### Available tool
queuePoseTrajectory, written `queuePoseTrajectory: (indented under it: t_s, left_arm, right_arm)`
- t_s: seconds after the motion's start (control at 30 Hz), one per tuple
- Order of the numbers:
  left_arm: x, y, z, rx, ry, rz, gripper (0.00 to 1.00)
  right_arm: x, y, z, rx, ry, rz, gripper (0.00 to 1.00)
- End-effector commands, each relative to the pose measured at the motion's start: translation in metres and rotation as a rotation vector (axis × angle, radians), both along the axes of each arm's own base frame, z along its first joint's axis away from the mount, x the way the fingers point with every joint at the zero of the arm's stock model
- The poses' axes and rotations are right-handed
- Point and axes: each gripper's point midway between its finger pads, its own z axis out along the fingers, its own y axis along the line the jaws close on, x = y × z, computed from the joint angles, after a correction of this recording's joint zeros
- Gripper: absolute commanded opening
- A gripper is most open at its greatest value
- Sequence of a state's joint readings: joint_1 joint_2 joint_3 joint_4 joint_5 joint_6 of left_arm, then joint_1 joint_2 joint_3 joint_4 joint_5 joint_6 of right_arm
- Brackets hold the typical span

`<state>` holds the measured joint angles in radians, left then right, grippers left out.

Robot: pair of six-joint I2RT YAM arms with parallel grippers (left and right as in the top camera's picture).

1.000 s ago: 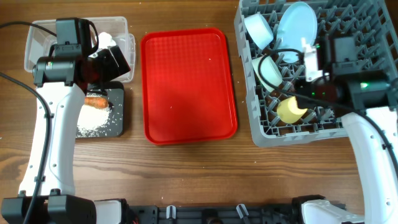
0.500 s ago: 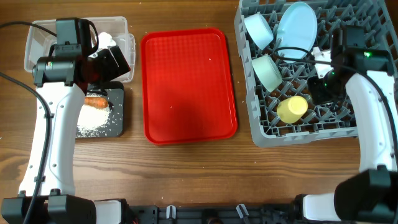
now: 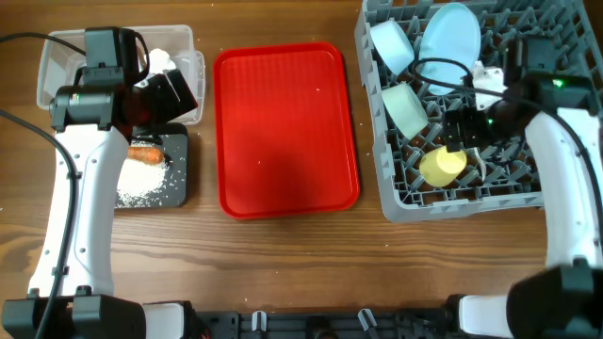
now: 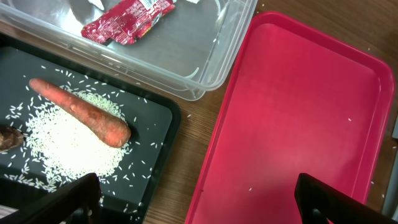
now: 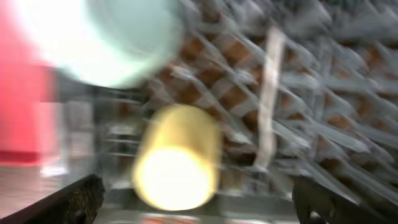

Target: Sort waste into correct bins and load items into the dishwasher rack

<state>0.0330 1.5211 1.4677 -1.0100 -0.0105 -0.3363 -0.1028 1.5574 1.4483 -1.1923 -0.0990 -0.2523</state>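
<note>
Rack (image 3: 405, 202) on counter (image 3: 283, 254): plate (image 3: 450, 33), two bowls (image 3: 407, 108), cup (image 3: 441, 166), spoon (image 5: 268, 93) loaded; carrot (image 4: 81, 112) on rice (image 4: 68, 140) in black tray (image 4: 155, 118), wrapper (image 4: 127, 15) in tub (image 4: 199, 56); left and right jaws both spread wide, empty; hazard, likely: right arm (image 3: 556, 141), above pegs, snagging or tipping the cup.

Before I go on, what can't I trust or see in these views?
- Right wrist: motion blur smears the yellow cup, bowl and spoon; their seating in the rack is unclear.
- Overhead: the left arm covers much of the clear tub.
- Left wrist: the brown lump is cut by the left edge.
</note>
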Motion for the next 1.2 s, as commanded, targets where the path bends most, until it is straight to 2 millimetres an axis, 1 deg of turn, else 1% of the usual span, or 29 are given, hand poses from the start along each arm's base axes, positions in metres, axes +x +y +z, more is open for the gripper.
queuePoseTrajectory:
  t_s: [0.0, 0.03, 0.07, 0.1, 0.13, 0.17, 0.2, 0.23, 0.27, 0.33, 0.4, 0.5, 0.6, 0.7, 0.73, 0.8, 0.87, 0.93, 0.97, 1.07, 1.17]
  left_arm:
    - [0.002, 0.004, 0.004, 0.003, -0.011, 0.022, 1.00]
    - [0.002, 0.004, 0.004, 0.003, -0.011, 0.022, 1.00]
    - [0.002, 0.004, 0.004, 0.003, -0.011, 0.022, 1.00]
    - [0.002, 0.004, 0.004, 0.003, -0.011, 0.022, 1.00]
    - [0.002, 0.004, 0.004, 0.003, -0.011, 0.022, 1.00]
    - [0.002, 0.004, 0.004, 0.003, -0.011, 0.022, 1.00]
    - [0.002, 0.004, 0.004, 0.003, -0.011, 0.022, 1.00]
    - [0.002, 0.004, 0.004, 0.003, -0.011, 0.022, 1.00]
    - [0.002, 0.004, 0.004, 0.003, -0.011, 0.022, 1.00]
    - [0.002, 0.004, 0.004, 0.003, -0.011, 0.022, 1.00]
    - [0.002, 0.004, 0.004, 0.003, -0.011, 0.022, 1.00]
    - [0.002, 0.004, 0.004, 0.003, -0.011, 0.022, 1.00]
    - [0.002, 0.004, 0.004, 0.003, -0.011, 0.022, 1.00]
    - [0.002, 0.004, 0.004, 0.003, -0.011, 0.022, 1.00]
    - [0.002, 0.004, 0.004, 0.003, -0.011, 0.022, 1.00]
    - [0.002, 0.004, 0.004, 0.003, -0.011, 0.022, 1.00]
    - [0.002, 0.004, 0.004, 0.003, -0.011, 0.022, 1.00]
    - [0.002, 0.004, 0.004, 0.003, -0.011, 0.022, 1.00]
    - [0.002, 0.004, 0.004, 0.003, -0.011, 0.022, 1.00]
    - [0.002, 0.004, 0.004, 0.003, -0.011, 0.022, 1.00]
    - [0.002, 0.004, 0.004, 0.003, -0.011, 0.022, 1.00]
  right_arm:
    - [-0.013, 0.068, 0.100, 0.332, -0.309, 0.190, 1.00]
    - [-0.022, 0.078, 0.122, 0.381, -0.378, 0.220, 1.00]
    - [-0.034, 0.085, 0.145, 0.424, -0.439, 0.204, 1.00]
    - [-0.045, 0.086, 0.161, 0.456, -0.471, 0.144, 1.00]
    - [-0.056, 0.087, 0.172, 0.500, -0.482, 0.068, 1.00]
    - [-0.065, 0.087, 0.179, 0.520, -0.492, 0.024, 1.00]
    - [-0.075, 0.084, 0.183, 0.504, -0.507, 0.001, 1.00]
    - [-0.083, 0.076, 0.190, 0.452, -0.557, -0.018, 1.00]
    - [-0.089, 0.073, 0.194, 0.415, -0.592, -0.013, 1.00]
    - [-0.102, 0.067, 0.203, 0.301, -0.674, 0.074, 1.00]
    - [-0.108, 0.051, 0.206, 0.212, -0.713, 0.023, 1.00]
    - [-0.117, 0.040, 0.211, 0.147, -0.760, -0.018, 1.00]
    - [-0.119, 0.038, 0.208, 0.138, -0.772, -0.024, 1.00]
    - [-0.111, 0.039, 0.209, 0.136, -0.879, -0.004, 1.00]
    - [-0.107, 0.039, 0.204, 0.133, -0.927, 0.003, 1.00]
    - [-0.102, 0.038, 0.184, 0.128, -1.006, 0.010, 1.00]
    - [-0.100, 0.038, 0.154, 0.152, -1.059, -0.010, 1.00]
    - [-0.099, 0.038, 0.119, 0.209, -1.102, -0.058, 1.00]
    - [-0.098, 0.039, 0.107, 0.230, -1.119, -0.070, 1.00]
    - [-0.095, 0.045, 0.080, 0.278, -1.184, -0.059, 1.00]
    - [-0.095, 0.056, 0.056, 0.301, -1.264, -0.004, 1.00]
